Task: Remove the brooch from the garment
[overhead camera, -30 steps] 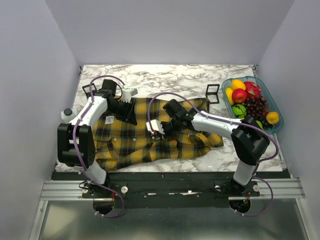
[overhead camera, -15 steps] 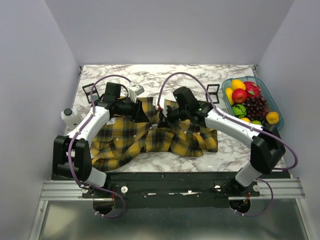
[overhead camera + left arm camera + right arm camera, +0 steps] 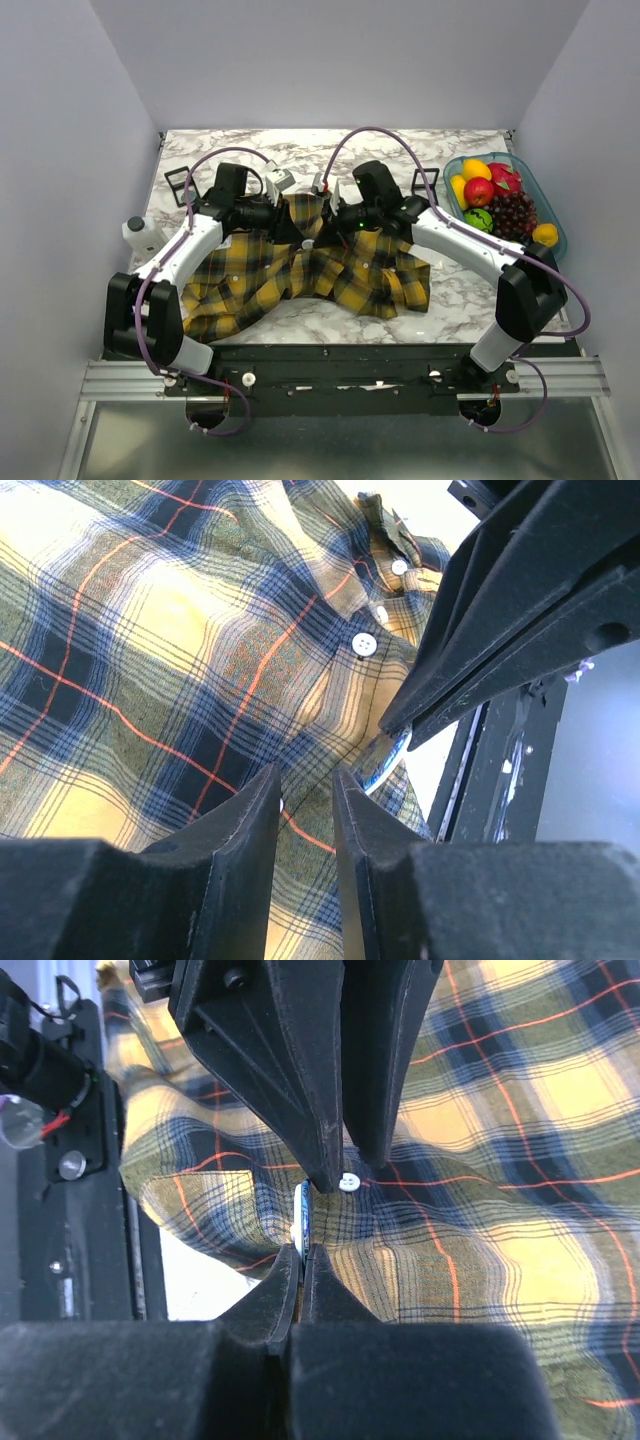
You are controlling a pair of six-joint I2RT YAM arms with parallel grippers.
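The garment (image 3: 260, 280) is a yellow and dark plaid shirt, bunched and lifted at its middle where both grippers meet. My right gripper (image 3: 322, 228) is shut on the brooch (image 3: 301, 1218), a thin disc seen edge-on at its fingertips (image 3: 302, 1250), still against the cloth (image 3: 520, 1160). My left gripper (image 3: 298, 232) is part open at a fold of the garment (image 3: 150, 660) right beside it, its tips (image 3: 306, 772) a finger's width from the brooch (image 3: 388, 763). A white shirt button (image 3: 348, 1182) sits between the two grippers.
A clear tray of fruit (image 3: 548, 212) stands at the right edge. Black square frames stand at the back left (image 3: 178, 181) and back right (image 3: 425, 186). A small white bottle (image 3: 140, 233) stands at the left edge. The shirt's hem hangs near the table's front edge.
Both grippers have come together at the shirt's middle, the left moving right and the right toward the back. The shirt has been drawn in and lifted between them.
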